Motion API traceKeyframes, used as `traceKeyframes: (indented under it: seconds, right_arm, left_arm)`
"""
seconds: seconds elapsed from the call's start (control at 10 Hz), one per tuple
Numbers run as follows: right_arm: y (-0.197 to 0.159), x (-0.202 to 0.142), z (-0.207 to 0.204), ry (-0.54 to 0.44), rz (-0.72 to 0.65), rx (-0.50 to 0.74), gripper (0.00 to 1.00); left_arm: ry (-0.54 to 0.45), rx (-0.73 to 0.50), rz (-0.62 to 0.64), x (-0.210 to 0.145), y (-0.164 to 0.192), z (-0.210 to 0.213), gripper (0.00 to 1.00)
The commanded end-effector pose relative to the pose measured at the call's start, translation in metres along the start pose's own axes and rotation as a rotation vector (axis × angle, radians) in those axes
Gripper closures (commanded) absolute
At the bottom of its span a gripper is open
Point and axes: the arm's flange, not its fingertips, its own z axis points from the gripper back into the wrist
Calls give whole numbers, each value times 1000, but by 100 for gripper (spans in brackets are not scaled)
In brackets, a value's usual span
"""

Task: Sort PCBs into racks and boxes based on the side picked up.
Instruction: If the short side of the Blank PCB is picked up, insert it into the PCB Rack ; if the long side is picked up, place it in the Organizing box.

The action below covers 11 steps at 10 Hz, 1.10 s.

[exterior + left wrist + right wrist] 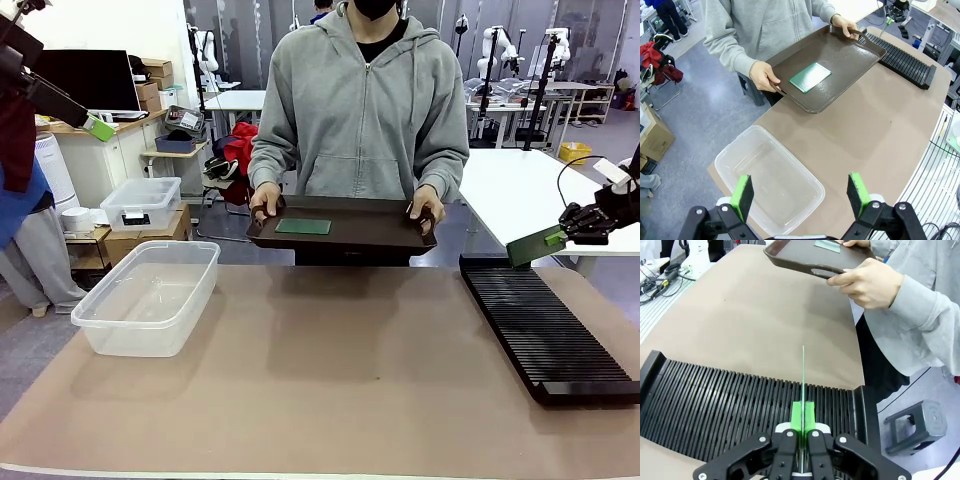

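Right gripper (802,416) is clamping one PCB (803,372) edge-on, the board running out along the fingers, parallel to the slots of the rack (715,400) directly beneath, not yet seated. Left gripper (801,194) is hanging, jaws apart, over the tub (735,155). The second PCB (810,77) is lying on the person's tray (850,50).

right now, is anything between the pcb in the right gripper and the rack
Nothing visible. The PCB in the right gripper hangs edge-on over the rack, its slots bare; the tray is held farther off.
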Motion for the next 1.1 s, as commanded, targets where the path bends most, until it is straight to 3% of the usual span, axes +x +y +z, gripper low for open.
traceKeyframes:
  seconds: [0.0, 1.0]
  right_arm:
    - [-10, -11, -10, 19, 47, 11, 97]
    - [-2, -31, -60, 11, 74, 84, 97]
  left_arm:
    - [-10, -1, -1, -2, 0, -1, 0]
    - [-10, -1, -1, -2, 0, -1, 0]
